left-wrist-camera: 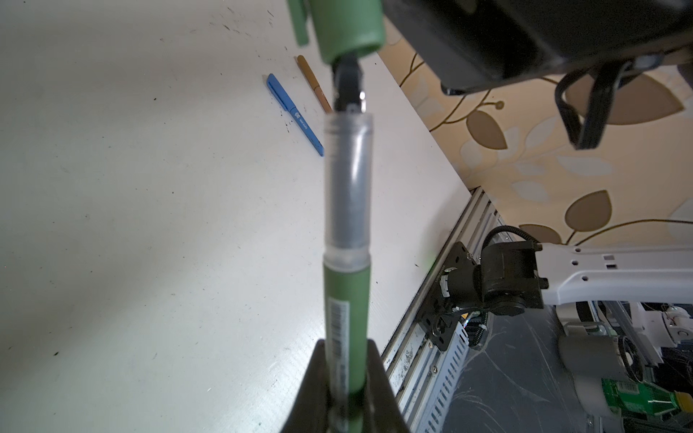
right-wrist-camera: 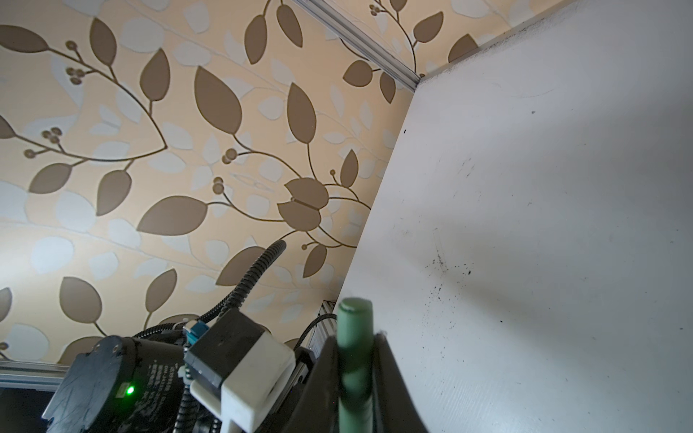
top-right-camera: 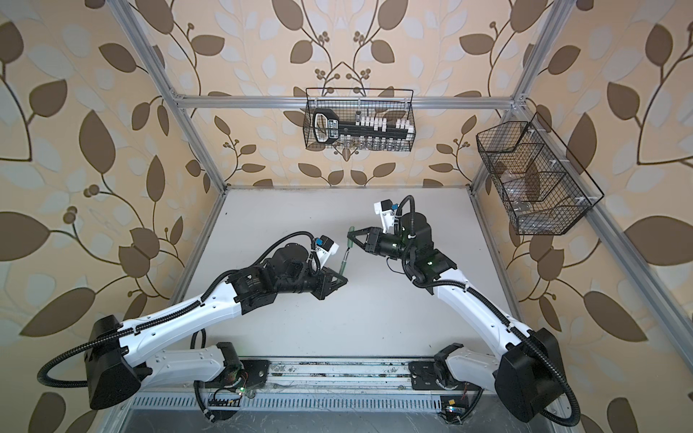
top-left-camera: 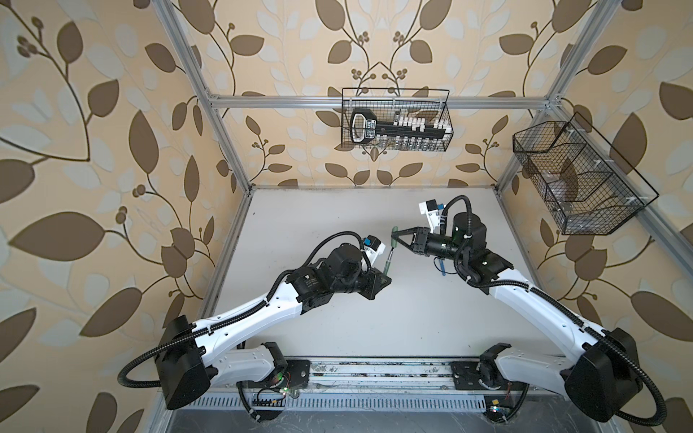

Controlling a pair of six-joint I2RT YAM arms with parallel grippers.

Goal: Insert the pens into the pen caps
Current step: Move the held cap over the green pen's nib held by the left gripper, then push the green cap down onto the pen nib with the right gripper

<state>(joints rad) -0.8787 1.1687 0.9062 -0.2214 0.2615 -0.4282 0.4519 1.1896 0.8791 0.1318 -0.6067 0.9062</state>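
My left gripper [left-wrist-camera: 347, 345] is shut on the barrel of the dark green pen [left-wrist-camera: 347, 300], which points away from it with its clear grip section bare. The pen's dark tip [left-wrist-camera: 347, 80] reaches the open mouth of the green pen cap [left-wrist-camera: 348, 26]. My right gripper [right-wrist-camera: 354, 341] is part open around that cap [right-wrist-camera: 354, 326]. In both top views the pen [top-left-camera: 389, 262] [top-right-camera: 344, 262] and cap [top-left-camera: 394, 237] [top-right-camera: 351, 237] line up above mid-table between the left gripper [top-left-camera: 387, 278] [top-right-camera: 343, 279] and the right gripper [top-left-camera: 393, 234] [top-right-camera: 350, 234]. A blue pen [left-wrist-camera: 294, 112] and an orange-brown pen [left-wrist-camera: 313, 80] lie side by side on the table.
The blue pen [top-left-camera: 442, 268] lies under the right arm's wrist. A wire basket [top-left-camera: 395, 120] with a tool hangs on the back wall and another wire basket [top-left-camera: 577, 180] on the right wall. A metal rail [top-left-camera: 375, 375] runs along the white table's [top-left-camera: 337, 318] front edge.
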